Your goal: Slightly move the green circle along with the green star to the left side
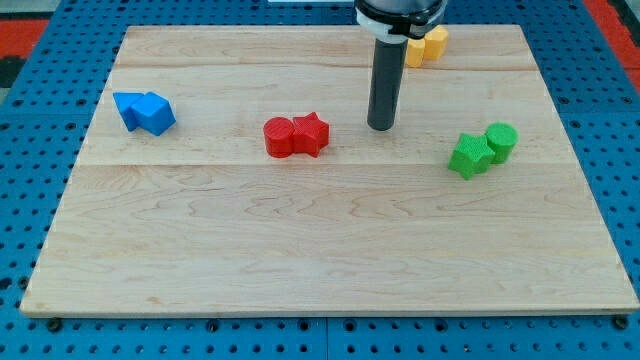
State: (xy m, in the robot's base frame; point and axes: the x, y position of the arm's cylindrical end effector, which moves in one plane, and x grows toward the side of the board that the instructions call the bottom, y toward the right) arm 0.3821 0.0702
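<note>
The green circle (501,141) and the green star (468,155) sit touching at the view's right, the star to the left of and a little below the circle. My tip (380,127) rests on the board near the top middle, well to the left of and slightly above the green star, apart from both. It stands between the green pair and the red pair.
A red circle (279,137) and a red star (311,134) touch at the middle left. Two blue blocks (144,111) sit at the far left. Yellow blocks (426,45) lie at the top, partly hidden behind the rod. The wooden board (320,250) lies on a blue pegboard.
</note>
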